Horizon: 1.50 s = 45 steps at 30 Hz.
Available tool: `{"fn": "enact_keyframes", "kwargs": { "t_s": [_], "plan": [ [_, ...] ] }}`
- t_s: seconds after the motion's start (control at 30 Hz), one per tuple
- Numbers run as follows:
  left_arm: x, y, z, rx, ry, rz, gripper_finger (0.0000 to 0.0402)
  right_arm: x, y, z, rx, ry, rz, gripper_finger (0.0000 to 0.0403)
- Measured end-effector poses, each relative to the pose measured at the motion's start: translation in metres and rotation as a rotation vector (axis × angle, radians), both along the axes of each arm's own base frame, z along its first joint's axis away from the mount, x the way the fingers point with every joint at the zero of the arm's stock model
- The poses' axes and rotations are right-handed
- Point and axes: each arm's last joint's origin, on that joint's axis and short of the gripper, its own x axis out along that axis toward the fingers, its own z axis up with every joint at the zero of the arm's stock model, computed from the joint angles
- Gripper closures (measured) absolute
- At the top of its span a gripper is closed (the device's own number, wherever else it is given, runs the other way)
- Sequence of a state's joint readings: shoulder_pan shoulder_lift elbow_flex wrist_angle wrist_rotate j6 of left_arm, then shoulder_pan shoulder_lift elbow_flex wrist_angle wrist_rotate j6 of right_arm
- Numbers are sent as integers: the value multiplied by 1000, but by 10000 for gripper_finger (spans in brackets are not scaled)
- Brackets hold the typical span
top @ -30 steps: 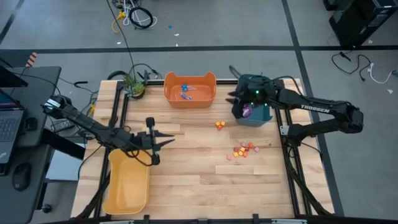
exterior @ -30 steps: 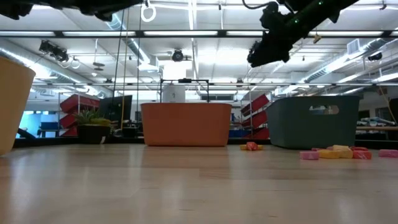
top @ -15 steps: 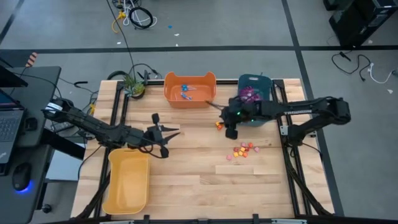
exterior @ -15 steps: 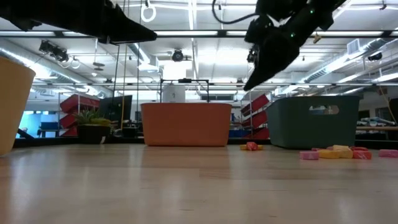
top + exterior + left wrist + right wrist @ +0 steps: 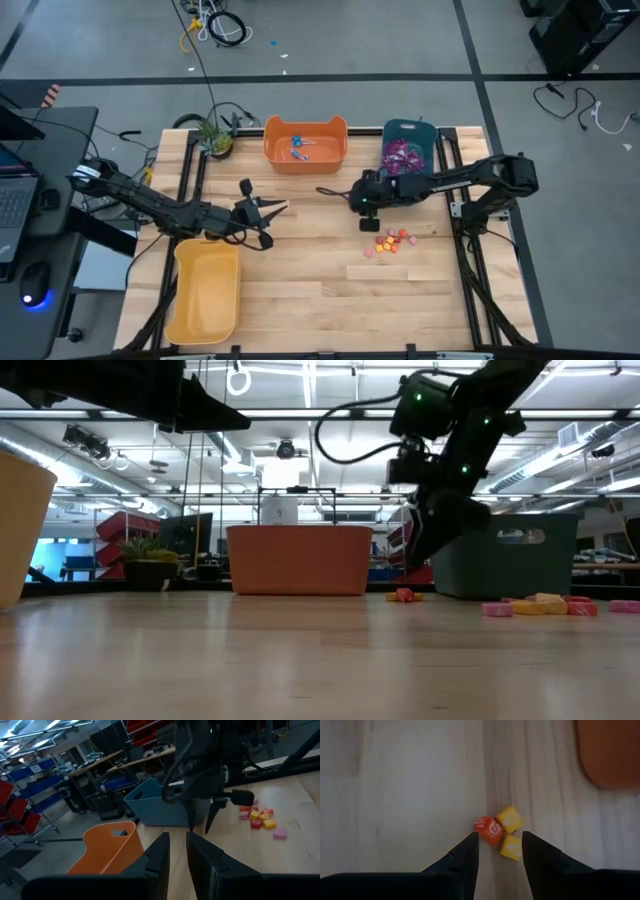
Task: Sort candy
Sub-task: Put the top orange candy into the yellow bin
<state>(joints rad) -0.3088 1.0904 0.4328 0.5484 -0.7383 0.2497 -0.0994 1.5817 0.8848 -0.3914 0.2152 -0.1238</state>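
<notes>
my right claw (image 5: 497, 851) released, above three candies (image 5: 499, 832) near orange bin (image 5: 305, 145) | my left claw (image 5: 270, 213) released, above surface (image 5: 320, 290) beside yellow bin (image 5: 204, 295)

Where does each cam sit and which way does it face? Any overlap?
High: overhead, straight down; both arms, left hand, right hand.
Low: table height, level across; orange bin.
Left wrist: past its fingers toward teal bin.
Right wrist: down on three candy pieces, fingers open.
Shared: the loose candy pile shows in high, low, left wrist.
</notes>
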Motion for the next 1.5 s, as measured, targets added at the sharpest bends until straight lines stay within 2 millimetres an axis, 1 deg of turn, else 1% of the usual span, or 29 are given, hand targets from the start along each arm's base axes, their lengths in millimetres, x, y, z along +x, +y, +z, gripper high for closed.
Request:
{"fn": "enact_keyframes", "kwargs": {
  "t_s": [0.3, 0.5, 0.8, 0.93, 1.2, 1.5],
  "plan": [
    [0, 0, 0, -18, -8, 2, 335, 9, -1, -28, 5, 70, 0, 266],
    [0, 0, 0, -18, -8, 1, 335, 15, -2, -39, 5, 64, 0, 266],
    [0, 0, 0, -18, -7, 1, 335, 17, -2, -43, 5, 62, -3, 271],
    [0, 0, 0, -19, -7, 1, 335, 17, -2, -44, 6, 63, -3, 289],
    [0, 0, 0, -21, -8, 1, 335, 18, -2, -44, 5, 62, -3, 342],
    [0, 0, 0, -22, -11, 1, 335, 17, -2, -43, 5, 61, -3, 351]
  ]
}}
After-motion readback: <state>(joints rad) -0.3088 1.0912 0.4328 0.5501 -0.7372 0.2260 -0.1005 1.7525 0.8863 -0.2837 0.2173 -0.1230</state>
